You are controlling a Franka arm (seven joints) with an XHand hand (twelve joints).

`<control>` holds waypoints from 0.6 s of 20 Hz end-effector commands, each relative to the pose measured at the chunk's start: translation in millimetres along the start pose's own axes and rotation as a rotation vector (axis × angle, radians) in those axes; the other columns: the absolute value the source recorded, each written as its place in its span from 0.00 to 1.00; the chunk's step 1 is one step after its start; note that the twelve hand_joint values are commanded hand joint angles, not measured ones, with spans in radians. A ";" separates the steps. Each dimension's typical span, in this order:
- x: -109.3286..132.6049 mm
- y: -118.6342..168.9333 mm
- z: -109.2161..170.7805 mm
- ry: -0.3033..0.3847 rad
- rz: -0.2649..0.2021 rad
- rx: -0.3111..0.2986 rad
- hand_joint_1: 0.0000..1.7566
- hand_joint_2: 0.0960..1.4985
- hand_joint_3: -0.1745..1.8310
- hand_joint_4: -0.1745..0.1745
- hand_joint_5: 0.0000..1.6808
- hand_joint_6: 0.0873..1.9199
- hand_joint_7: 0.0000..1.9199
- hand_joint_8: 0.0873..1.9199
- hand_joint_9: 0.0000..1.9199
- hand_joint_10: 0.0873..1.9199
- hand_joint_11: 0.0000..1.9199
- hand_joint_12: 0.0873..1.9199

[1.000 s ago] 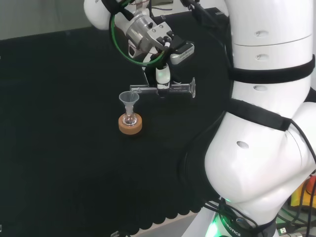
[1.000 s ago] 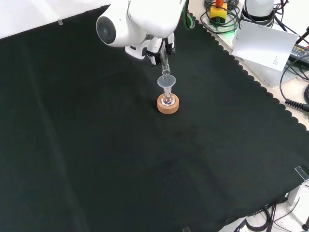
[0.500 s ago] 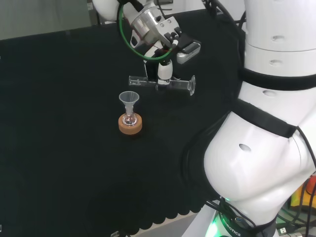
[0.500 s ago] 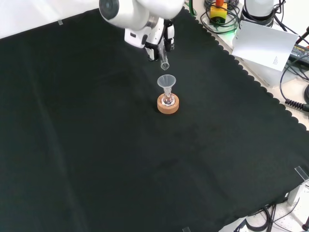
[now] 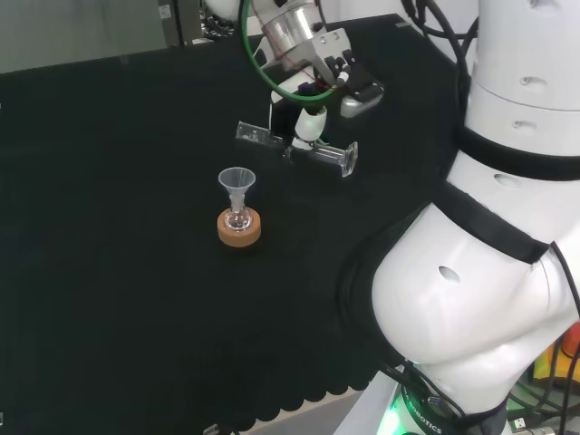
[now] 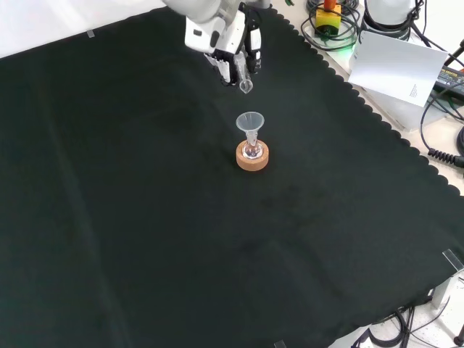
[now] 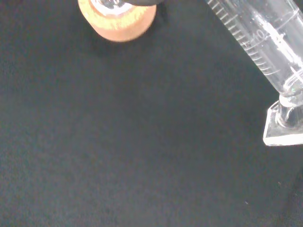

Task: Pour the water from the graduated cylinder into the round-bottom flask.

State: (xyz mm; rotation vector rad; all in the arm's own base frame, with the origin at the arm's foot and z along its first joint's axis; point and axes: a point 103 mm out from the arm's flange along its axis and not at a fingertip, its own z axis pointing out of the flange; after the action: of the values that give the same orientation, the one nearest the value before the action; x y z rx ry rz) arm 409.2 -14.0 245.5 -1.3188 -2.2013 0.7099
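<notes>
A black-cloth desk (image 5: 109,299) carries a small round-bottom flask (image 5: 239,218) seated in a cork ring stand (image 5: 239,228), with a clear funnel (image 5: 236,184) standing in its neck; this flask is the landmark for everything here. In the head view, going left to right, the flask and funnel stand left of centre, and just beyond and to the right of them the graduated cylinder (image 5: 294,148) hangs in the air, lying nearly level with its open mouth toward the flask side and its flat foot pointing away to the right. The hand (image 5: 310,122) grips the cylinder about its middle, fingers curled round the tube from above. In the front view the cylinder's mouth (image 6: 246,86) hangs above and behind the funnel (image 6: 250,123), clear of it and not over its bowl. The wrist view shows the cylinder's graduated wall and foot (image 7: 282,126) close up, with the cork ring (image 7: 118,21) well apart from it. Judging from this, the pour looks finished or paused; no stream is visible. The likely next move is to tip the cylinder upright and set it down clear of the flask.
</notes>
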 end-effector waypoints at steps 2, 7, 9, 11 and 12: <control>-19.5 -2.4 10.4 0.137 -0.038 -0.147 0.72 0.71 0.09 0.00 0.60 0.46 0.55 0.46 0.79 0.00 0.67 0.37; -27.2 2.0 15.4 0.192 -0.065 -0.217 0.72 0.71 0.09 0.00 0.60 0.46 0.55 0.46 0.79 0.00 0.67 0.37; -28.7 4.9 17.3 0.214 -0.082 -0.247 0.72 0.71 0.09 0.00 0.60 0.46 0.55 0.46 0.79 0.00 0.67 0.37; -29.2 8.4 19.2 0.227 -0.097 -0.265 0.72 0.71 0.09 0.00 0.60 0.46 0.55 0.46 0.79 0.00 0.67 0.37; -29.6 10.4 20.2 0.235 -0.102 -0.277 0.72 0.71 0.09 0.00 0.60 0.46 0.55 0.46 0.79 0.00 0.67 0.37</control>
State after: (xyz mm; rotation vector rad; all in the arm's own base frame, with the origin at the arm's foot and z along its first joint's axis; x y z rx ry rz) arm 414.7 -34.8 228.4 -1.3308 -2.2083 0.2966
